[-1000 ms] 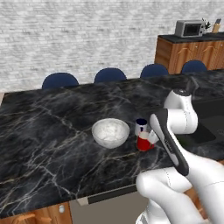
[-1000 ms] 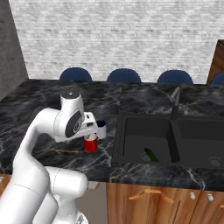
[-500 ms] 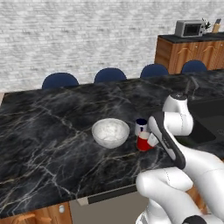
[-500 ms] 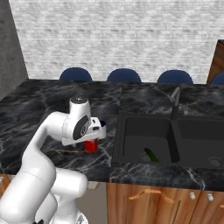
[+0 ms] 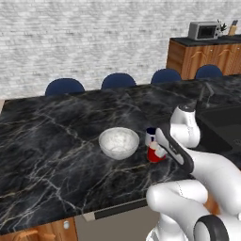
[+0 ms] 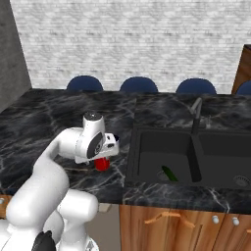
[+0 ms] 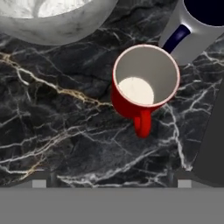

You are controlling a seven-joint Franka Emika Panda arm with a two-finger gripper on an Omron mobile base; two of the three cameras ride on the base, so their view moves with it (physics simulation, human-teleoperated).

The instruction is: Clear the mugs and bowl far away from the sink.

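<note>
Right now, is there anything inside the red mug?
No. From the hand view, the red mug stands upright on the black counter, and its pale inside looks bare down to the bottom. Whatever is underneath the mug is hidden by the mug itself.

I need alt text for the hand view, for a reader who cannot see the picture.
Seen from above, an upright red mug with a pale inside stands on a black marble counter, its handle pointing down in the picture. A white mug with a navy inside stands at upper right, a pale bowl at upper left.

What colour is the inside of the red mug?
Pale cream inside the red mug, clearest in the hand view looking straight down into it.
</note>
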